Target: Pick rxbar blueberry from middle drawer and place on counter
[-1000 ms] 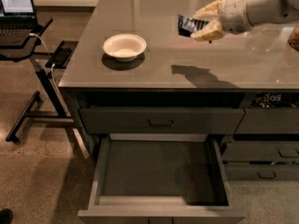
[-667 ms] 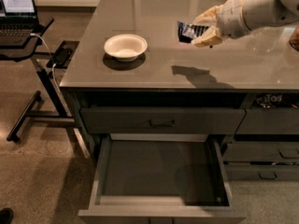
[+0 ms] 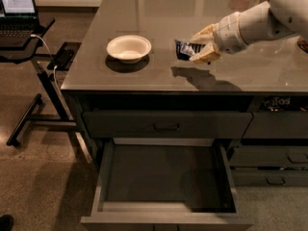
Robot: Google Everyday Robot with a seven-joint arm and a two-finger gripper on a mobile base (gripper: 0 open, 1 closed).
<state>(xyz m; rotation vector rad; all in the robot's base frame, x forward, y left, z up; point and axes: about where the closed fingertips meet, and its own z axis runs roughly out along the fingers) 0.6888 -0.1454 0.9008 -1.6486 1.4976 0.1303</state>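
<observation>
My gripper (image 3: 198,46) reaches in from the right over the counter (image 3: 192,13) and is shut on the rxbar blueberry (image 3: 185,49), a small dark blue bar with white print. It holds the bar a little above the glossy grey top, just right of the bowl, and casts a shadow on the surface below. The middle drawer (image 3: 163,174) is pulled open under the counter's front edge, and its flat grey bottom shows nothing in it.
A white bowl (image 3: 128,47) sits on the counter left of the bar. A laptop (image 3: 17,6) on a black stand (image 3: 41,81) is at the far left. Closed drawers (image 3: 166,125) lie above and to the right of the open one.
My gripper has moved left and lower toward the counter surface with the bar in it, nearer the bowl. The drawer and bowl have not moved.
</observation>
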